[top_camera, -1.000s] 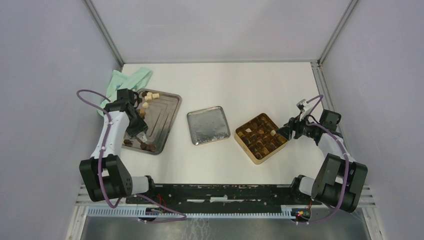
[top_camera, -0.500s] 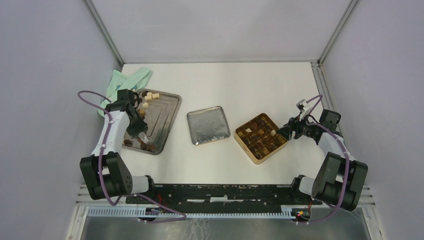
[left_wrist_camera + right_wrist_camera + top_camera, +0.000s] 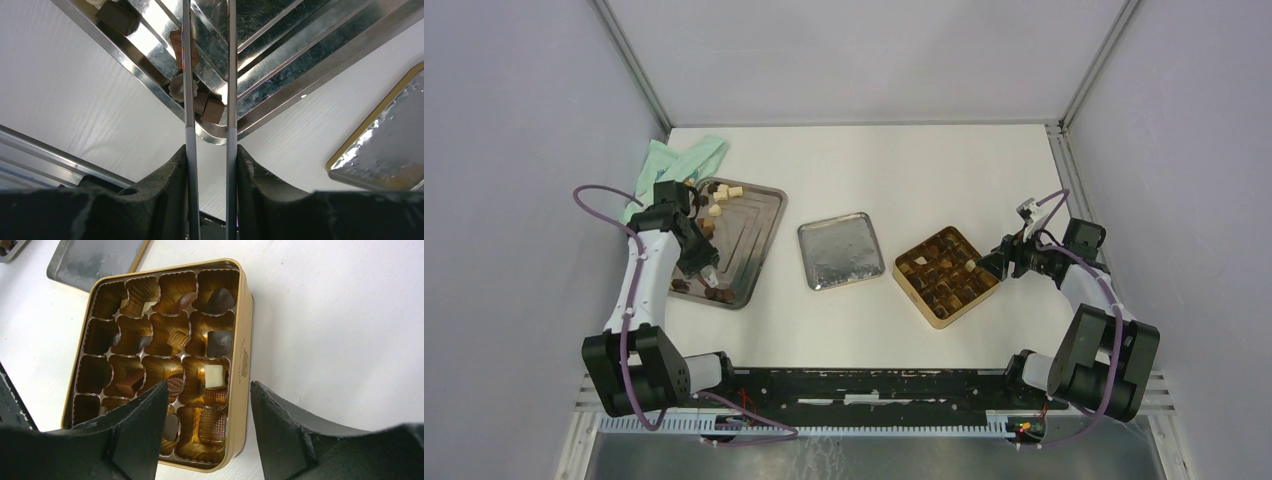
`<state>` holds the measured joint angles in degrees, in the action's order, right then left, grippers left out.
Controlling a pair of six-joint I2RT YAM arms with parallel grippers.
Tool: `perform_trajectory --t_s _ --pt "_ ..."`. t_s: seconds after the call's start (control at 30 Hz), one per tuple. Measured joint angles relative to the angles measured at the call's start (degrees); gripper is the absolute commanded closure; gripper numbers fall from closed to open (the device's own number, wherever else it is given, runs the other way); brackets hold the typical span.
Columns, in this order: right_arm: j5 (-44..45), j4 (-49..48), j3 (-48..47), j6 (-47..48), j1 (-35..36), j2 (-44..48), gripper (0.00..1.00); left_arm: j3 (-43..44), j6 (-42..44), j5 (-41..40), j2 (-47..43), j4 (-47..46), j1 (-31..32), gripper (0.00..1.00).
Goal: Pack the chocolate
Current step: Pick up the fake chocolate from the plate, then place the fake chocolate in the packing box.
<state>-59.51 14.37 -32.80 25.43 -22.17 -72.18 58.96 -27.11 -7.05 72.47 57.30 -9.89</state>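
Observation:
My left gripper (image 3: 696, 258) is shut on long metal tweezers (image 3: 708, 276) and hovers over the near corner of a steel tray (image 3: 754, 225). In the left wrist view the gripper (image 3: 210, 150) holds the tweezers (image 3: 231, 75), whose arms frame mid-brown chocolate chunks (image 3: 212, 107) in the tray corner (image 3: 150, 80). Their tips are out of view. More chocolate, cream (image 3: 722, 193) and brown (image 3: 714, 292), lies on the tray. My right gripper (image 3: 992, 265) is open and empty, straddling the right wall of the gold tin (image 3: 916, 298). In the right wrist view this gripper (image 3: 207, 385) is over the tin (image 3: 245, 350), which holds a white piece (image 3: 214, 376) and dark pieces (image 3: 219, 342).
The tin's silver lid (image 3: 840, 250) lies between the tray and the tin, and shows in the left wrist view (image 3: 385, 150) and the right wrist view (image 3: 95, 260). A green cloth (image 3: 679, 160) lies behind the tray at the back left. Grey walls enclose the white table.
My left arm has shifted slightly to the left over the tray, still holding the tweezers. The right arm has not moved.

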Motion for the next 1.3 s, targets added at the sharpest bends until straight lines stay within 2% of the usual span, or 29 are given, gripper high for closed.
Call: perform_trajectory --t_s 0.37,0.67,1.03,1.3 --pt "0.0 0.0 0.0 0.0 0.0 -0.1 0.33 0.0 0.0 4.2 -3.4 1.4 0.4 0.98" --pt "-0.1 0.1 0.0 0.5 0.0 -0.1 0.33 0.5 -0.1 11.3 -5.8 2.0 5.2 0.98" --pt "-1.0 1.3 -0.3 0.7 -0.4 0.2 0.33 2.6 -0.3 21.7 -11.9 -2.5 18.0 0.98" --pt "-1.1 4.5 -3.9 0.3 -2.6 1.6 0.33 0.6 -3.3 29.8 -15.0 -15.0 29.3 0.98"
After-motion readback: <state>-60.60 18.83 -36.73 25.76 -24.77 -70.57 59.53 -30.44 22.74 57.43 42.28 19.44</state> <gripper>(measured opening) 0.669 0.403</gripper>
